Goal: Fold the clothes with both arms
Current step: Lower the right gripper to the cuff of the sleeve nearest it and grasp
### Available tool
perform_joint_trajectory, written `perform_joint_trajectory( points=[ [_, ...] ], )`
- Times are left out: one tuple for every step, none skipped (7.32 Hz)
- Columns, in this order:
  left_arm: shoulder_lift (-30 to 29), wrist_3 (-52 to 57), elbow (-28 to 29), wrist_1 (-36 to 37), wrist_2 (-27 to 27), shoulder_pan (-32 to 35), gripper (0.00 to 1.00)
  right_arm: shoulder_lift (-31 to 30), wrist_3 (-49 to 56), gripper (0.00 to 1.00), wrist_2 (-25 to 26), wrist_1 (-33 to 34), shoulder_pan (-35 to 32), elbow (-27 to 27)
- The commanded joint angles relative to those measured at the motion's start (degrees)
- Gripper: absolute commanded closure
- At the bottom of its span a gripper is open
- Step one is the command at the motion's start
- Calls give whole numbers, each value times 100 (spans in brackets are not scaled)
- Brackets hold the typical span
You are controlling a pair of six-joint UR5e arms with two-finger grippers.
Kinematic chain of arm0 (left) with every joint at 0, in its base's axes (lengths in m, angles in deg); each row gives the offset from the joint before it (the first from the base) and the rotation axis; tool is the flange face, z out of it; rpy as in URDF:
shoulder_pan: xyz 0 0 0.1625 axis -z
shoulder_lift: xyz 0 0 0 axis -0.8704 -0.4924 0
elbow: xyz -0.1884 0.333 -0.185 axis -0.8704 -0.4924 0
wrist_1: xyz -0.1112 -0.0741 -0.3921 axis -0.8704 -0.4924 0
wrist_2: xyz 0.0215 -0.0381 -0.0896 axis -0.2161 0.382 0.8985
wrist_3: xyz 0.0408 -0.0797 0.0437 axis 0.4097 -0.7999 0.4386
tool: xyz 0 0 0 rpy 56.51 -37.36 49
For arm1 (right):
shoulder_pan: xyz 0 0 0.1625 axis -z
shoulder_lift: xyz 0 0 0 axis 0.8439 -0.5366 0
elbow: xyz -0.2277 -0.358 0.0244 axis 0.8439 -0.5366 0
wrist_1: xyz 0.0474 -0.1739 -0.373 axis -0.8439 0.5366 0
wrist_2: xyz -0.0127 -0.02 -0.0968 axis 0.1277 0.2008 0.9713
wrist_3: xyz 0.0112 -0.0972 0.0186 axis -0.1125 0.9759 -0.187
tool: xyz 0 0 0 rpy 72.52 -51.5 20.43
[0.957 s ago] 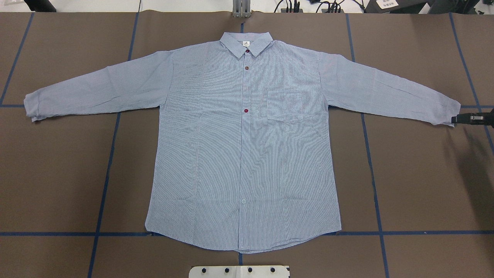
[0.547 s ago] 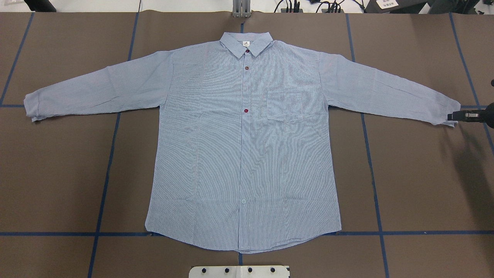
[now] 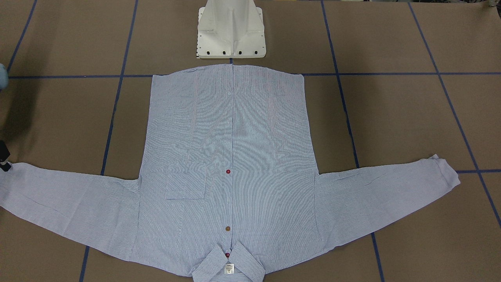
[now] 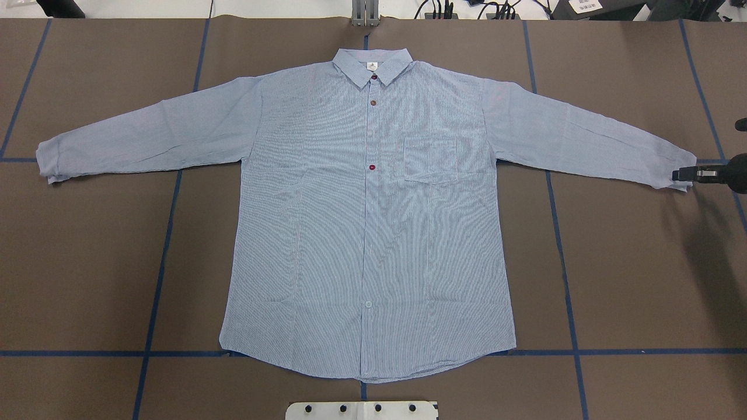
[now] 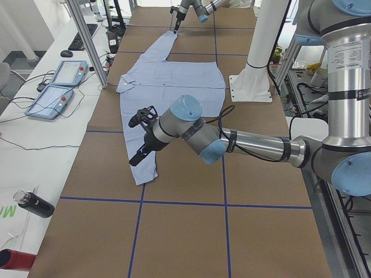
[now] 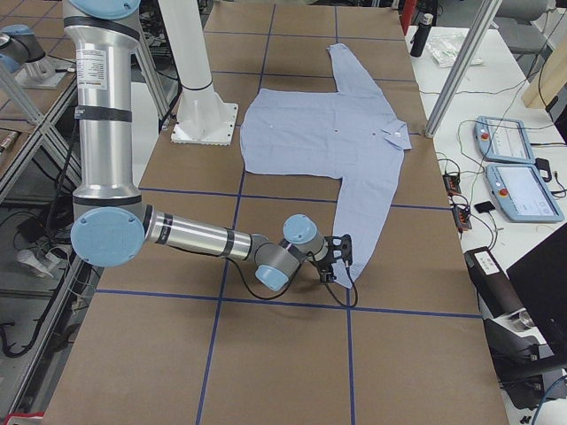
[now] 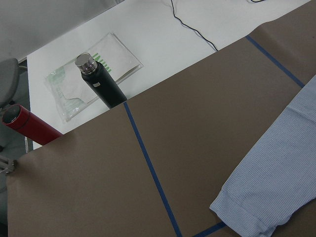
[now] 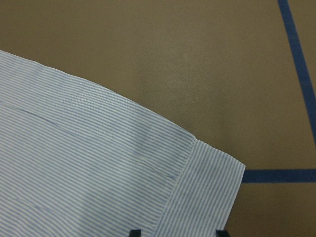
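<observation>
The striped light-blue shirt (image 4: 373, 221) lies flat and face up on the brown table, buttoned, with its collar (image 4: 372, 65) away from the robot and both sleeves spread out. My right gripper (image 4: 677, 174) sits low at the end of the right sleeve. In the right wrist view its fingertips (image 8: 134, 232) stand apart at the cuff (image 8: 207, 197), part open. My left gripper (image 5: 138, 156) hovers high, out beyond the left sleeve's cuff (image 5: 144, 171). It shows only in the exterior left view, so I cannot tell its state. The left wrist view shows that cuff (image 7: 247, 207) and no fingers.
The white pedestal base (image 3: 231, 31) stands just behind the shirt's hem. Blue tape lines cross the brown cover. Beyond the table's far edge, near its left end, a black bottle (image 7: 101, 84) and a red bottle (image 7: 29, 131) stand on a white bench. Two teach pendants (image 5: 58, 84) sit alongside.
My right gripper has moved a little inward along the table, onto the edge of the right cuff. The shirt has not shifted.
</observation>
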Motion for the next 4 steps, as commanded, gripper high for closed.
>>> perform_joint_trajectory(
  points=[
    [0,0,0,0,0,0,0,0,0,46,103,-23,74,-24],
    [9,0,0,0,0,0,0,0,0,57,113,-23,75,-33],
    [9,0,0,0,0,0,0,0,-9,78,121,-23,84,-33],
    [9,0,0,0,0,0,0,0,-122,100,130,-23,84,-24]
  ],
)
